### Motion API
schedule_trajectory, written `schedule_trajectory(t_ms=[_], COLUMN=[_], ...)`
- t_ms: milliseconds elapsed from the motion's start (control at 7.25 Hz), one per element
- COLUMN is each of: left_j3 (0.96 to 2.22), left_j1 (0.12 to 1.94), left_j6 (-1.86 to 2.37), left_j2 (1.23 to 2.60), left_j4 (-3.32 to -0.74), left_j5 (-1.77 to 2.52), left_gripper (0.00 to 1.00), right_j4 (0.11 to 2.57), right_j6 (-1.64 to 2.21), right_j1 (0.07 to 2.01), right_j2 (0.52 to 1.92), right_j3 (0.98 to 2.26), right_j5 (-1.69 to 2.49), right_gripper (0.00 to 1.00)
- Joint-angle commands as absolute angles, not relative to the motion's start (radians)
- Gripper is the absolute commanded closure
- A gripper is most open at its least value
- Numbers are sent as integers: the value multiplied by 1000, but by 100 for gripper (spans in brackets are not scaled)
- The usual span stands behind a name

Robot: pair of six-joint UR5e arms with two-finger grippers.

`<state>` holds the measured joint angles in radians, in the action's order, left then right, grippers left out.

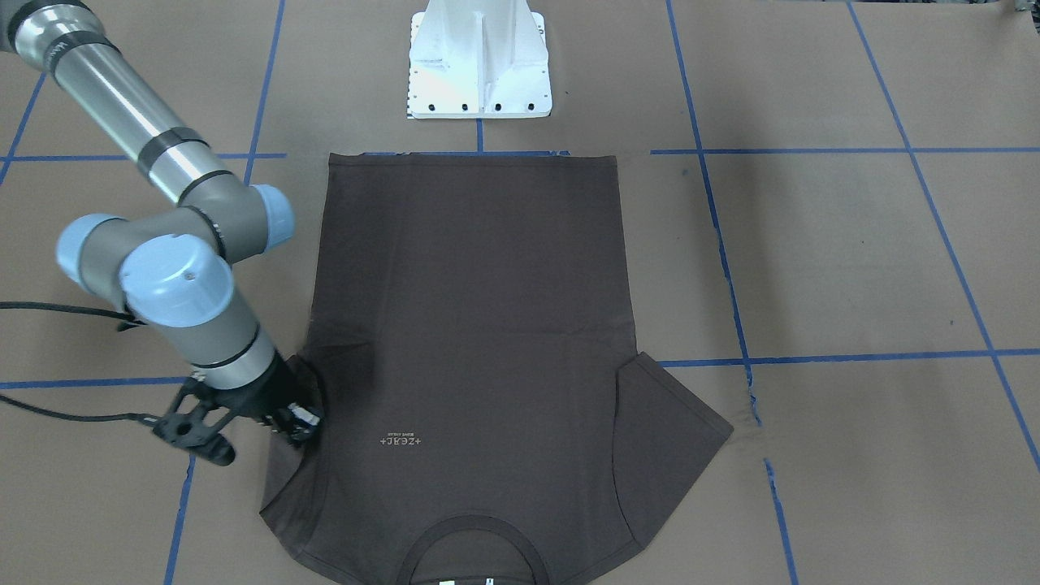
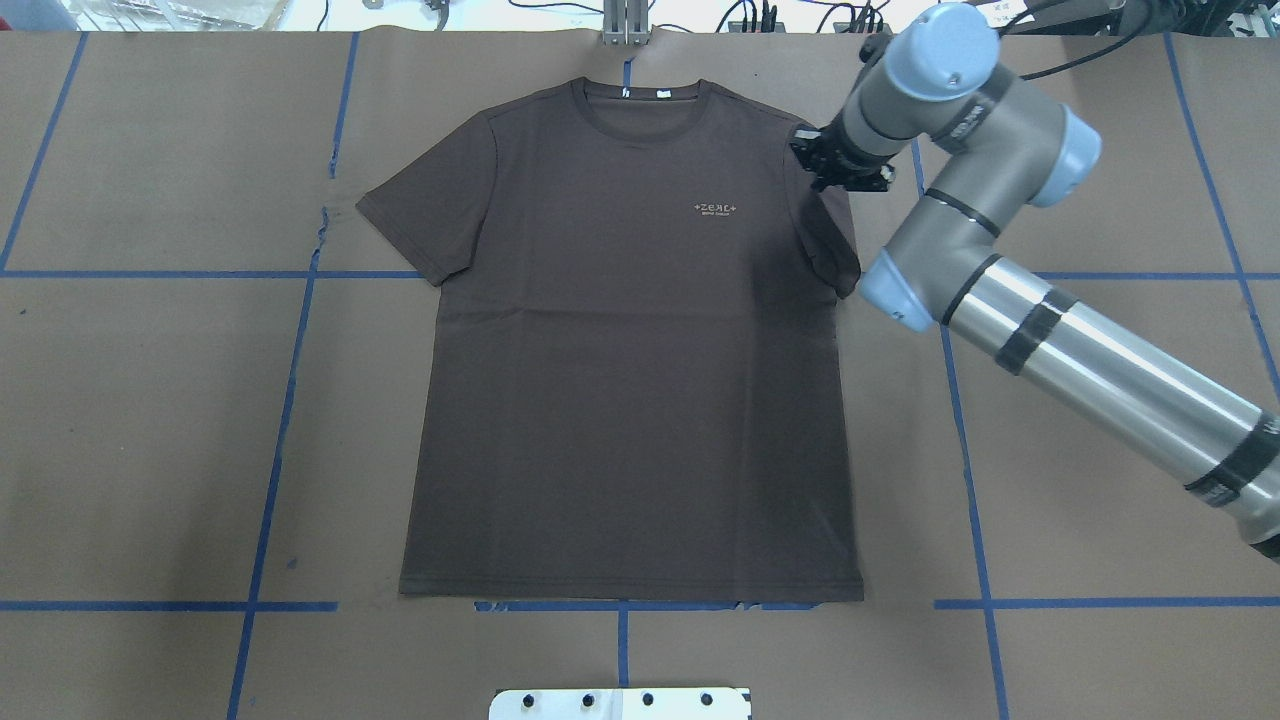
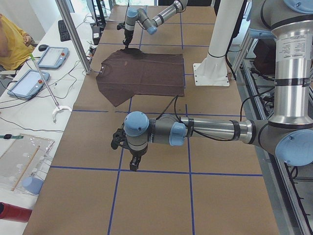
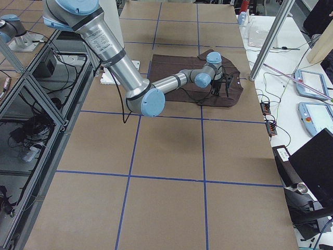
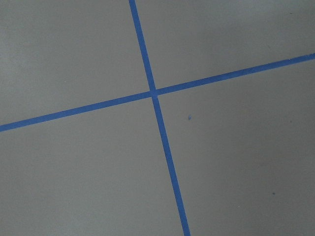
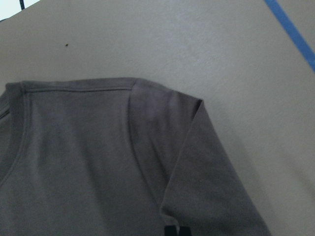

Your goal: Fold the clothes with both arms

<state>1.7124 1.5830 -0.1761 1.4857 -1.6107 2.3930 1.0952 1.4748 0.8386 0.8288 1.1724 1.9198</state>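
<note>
- Brown-papered counter (image 2: 150,400): T-shirt (image 2: 630,380) is spread flat.
- Right hand (image 2: 845,170) is gripping its sleeve.
- Left hand (image 3: 135,163) is held well apart and empty; whether it is open or closed is unclear.

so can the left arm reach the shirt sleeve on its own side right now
Probably yes: the left gripper hangs over bare table short of the T-shirt, and nothing lies between it and the flat sleeve.

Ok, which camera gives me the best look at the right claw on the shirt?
Exterior front-facing: the right claw shows closest and clearest, down at the T-shirt sleeve. Overhead has its wrist partly covering it; the side views show it small; its wrist camera catches only the fingertips at the frame's bottom edge.
</note>
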Motion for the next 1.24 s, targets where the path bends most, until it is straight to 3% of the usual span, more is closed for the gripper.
schedule_trajectory(t_ms=[0, 552, 690, 828, 1103], left_j3=[1715, 1717, 1717, 1720, 1753], left_j1=[1583, 1585, 1583, 1583, 1583], left_j6=[-178, -178, -175, -169, -170], left_j2=[1485, 1483, 1485, 1486, 1485], left_j4=[-1611, -1611, -1611, -1611, -1612], left_j5=[2393, 2410, 2410, 2425, 2517], left_gripper=[0, 0, 0, 0, 0], right_j4=[1098, 1097, 1094, 1089, 1094], right_j6=[1534, 1532, 1528, 1526, 1531], right_j1=[805, 805, 795, 767, 746], right_j2=[755, 701, 706, 703, 722], right_j3=[1096, 1020, 1020, 1031, 1121], right_j5=[1867, 1824, 1821, 1771, 1779], right_gripper=[100, 100, 56, 1, 0])
